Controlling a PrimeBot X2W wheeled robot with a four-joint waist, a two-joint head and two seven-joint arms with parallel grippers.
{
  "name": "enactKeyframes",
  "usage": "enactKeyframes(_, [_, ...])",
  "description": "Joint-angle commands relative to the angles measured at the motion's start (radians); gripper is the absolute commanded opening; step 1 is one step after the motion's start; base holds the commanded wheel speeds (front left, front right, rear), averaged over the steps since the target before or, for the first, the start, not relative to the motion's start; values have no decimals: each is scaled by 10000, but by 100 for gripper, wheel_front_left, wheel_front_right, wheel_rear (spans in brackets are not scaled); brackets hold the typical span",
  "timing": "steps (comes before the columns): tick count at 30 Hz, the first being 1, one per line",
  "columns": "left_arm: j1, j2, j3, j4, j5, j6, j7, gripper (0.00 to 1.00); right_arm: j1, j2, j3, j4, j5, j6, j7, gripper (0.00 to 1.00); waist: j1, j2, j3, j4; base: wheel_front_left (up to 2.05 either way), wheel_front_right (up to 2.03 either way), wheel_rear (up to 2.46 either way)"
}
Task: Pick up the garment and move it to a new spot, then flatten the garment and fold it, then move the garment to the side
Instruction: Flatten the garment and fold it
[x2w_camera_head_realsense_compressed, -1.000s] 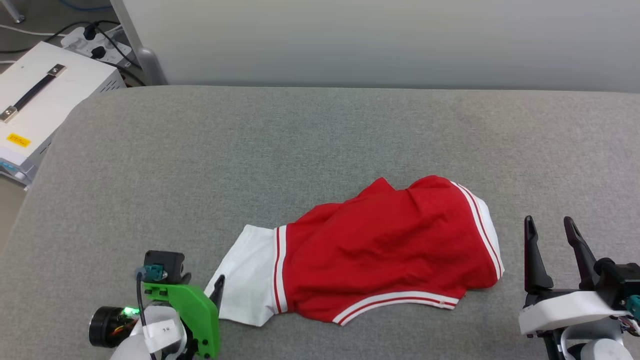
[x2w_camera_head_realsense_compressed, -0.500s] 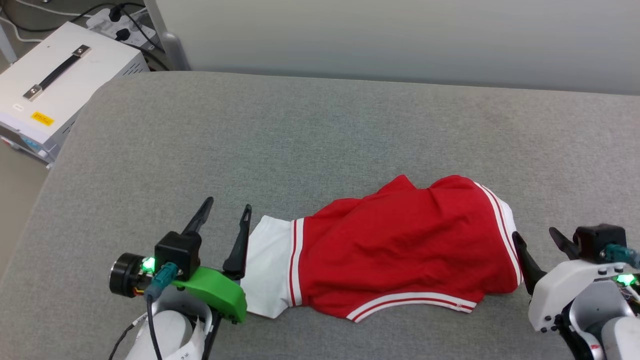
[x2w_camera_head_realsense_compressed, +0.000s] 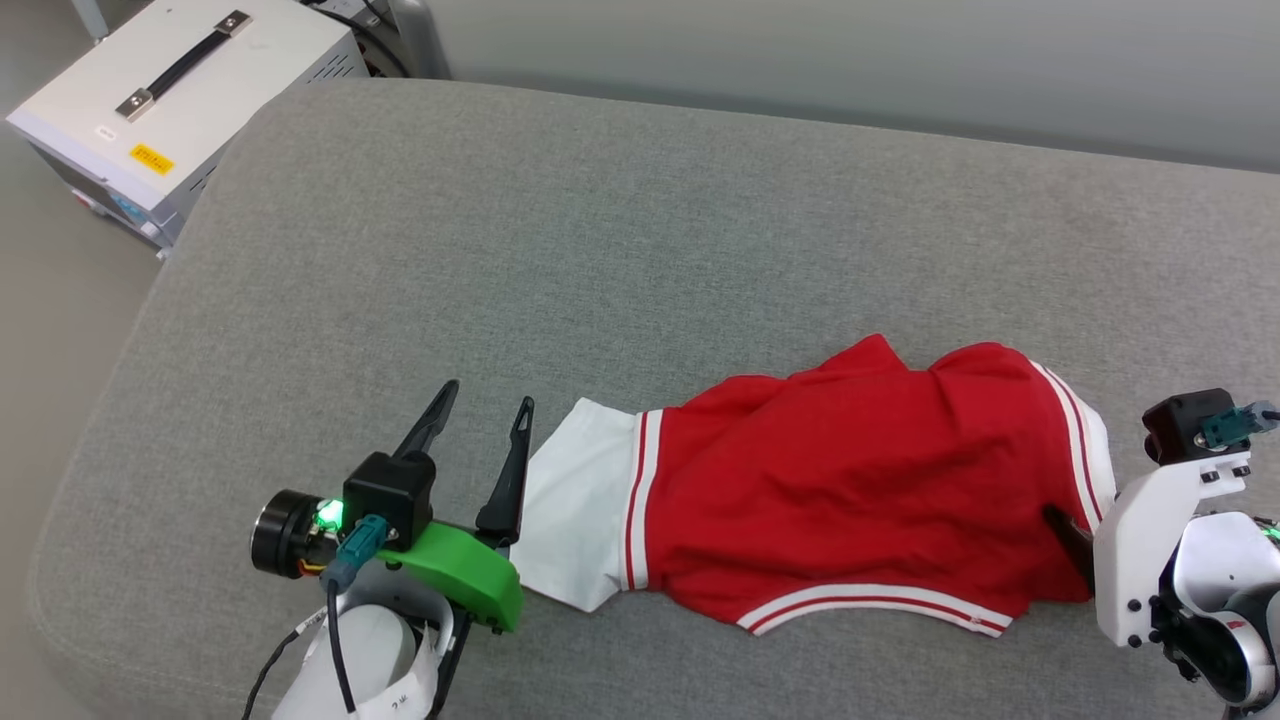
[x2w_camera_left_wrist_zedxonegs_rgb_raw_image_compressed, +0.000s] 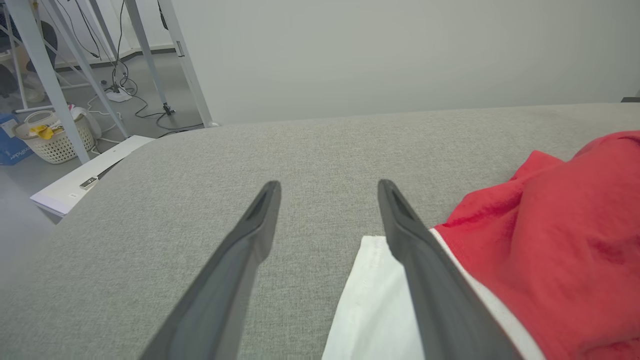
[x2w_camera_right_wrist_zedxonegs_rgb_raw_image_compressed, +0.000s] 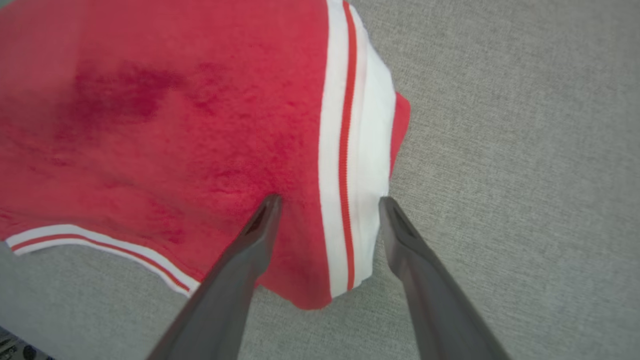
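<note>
Grey surface (x2w_camera_head_realsense_compressed: 600, 250), yellow label (x2w_camera_head_realsense_compressed: 152, 158) illegible, red garment (x2w_camera_head_realsense_compressed: 850, 480), left tool (x2w_camera_head_realsense_compressed: 488, 396) wide — empty, right tool (x2w_camera_right_wrist_zedxonegs_rgb_raw_image_compressed: 328, 201) wide astride striped trim (x2w_camera_right_wrist_zedxonegs_rgb_raw_image_compressed: 345, 150).

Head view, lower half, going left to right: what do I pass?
The left gripper → garment, white sleeve first, then the red body and striped edge → right gripper.

Garment between two grippers on a table

The garment (x2w_camera_head_realsense_compressed: 840, 510) lies lengthwise left to right on the table (x2w_camera_head_realsense_compressed: 600, 250), toward its near right part; the left gripper (x2w_camera_head_realsense_compressed: 488, 394) sits just beside the garment's left end, fingers pointing toward the far side; the right gripper (x2w_camera_right_wrist_zedxonegs_rgb_raw_image_compressed: 328, 200) is at the garment's right end, one finger over the cloth, the other at its edge; a box (x2w_camera_head_realsense_compressed: 190, 90) stands beyond the table's far left corner.
</note>
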Motion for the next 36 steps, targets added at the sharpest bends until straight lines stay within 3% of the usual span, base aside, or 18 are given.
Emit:
enactKeyframes(1, [-189,-62,-3,69,-10,-48,-80,100,-142,-54,25,-35,-171,-9,63,100,0,108,229,231,0,0,0])
enactKeyframes(8, [-350,-119,-7,206,-30,-56,-114,100,-46,100,25,410,-408,-9,161,100,0,108,448,372,0,0,0])
enactKeyframes(9, [-361,-126,-9,236,-38,-60,-117,100,-43,74,89,454,-483,-9,165,73,0,108,460,370,0,0,0])
enactKeyframes(10, [-363,-129,-10,276,-51,-63,-118,100,-55,74,81,477,-557,-9,119,20,0,108,461,361,0,0,0])
enactKeyframes(11, [-357,-120,-15,344,-65,-68,-119,100,-76,79,81,497,-617,-9,39,0,0,108,438,333,0,0,0])
enactKeyframes(18, [-222,-69,-29,627,-153,-47,-119,100,57,-29,-171,-35,-888,-9,-247,0,0,108,-40,-58,0,0,0])
enactKeyframes(28, [49,-7,-80,639,-316,10,-48,100,1317,-539,-1569,-1984,-2007,-9,345,0,0,108,-512,-756,0,0,0])
enactKeyframes(33, [50,0,-139,598,-371,0,-17,100,1922,-639,-1997,-1883,-2372,-9,400,0,0,108,-343,-946,0,0,0])
enactKeyframes(34, [32,-7,-160,604,-383,-12,-13,100,2043,-635,-1974,-1721,-2400,-9,324,12,0,108,-294,-967,0,0,0])
enactKeyframes(35, [12,-14,-180,620,-393,-24,-5,100,2110,-618,-1943,-1602,-2419,-9,214,45,0,108,-263,-978,0,0,0])
enactKeyframes(36, [-12,-19,-203,643,-399,-34,0,100,2138,-472,-1996,-1421,-2382,-9,80,100,0,108,-232,-999,0,0,0])
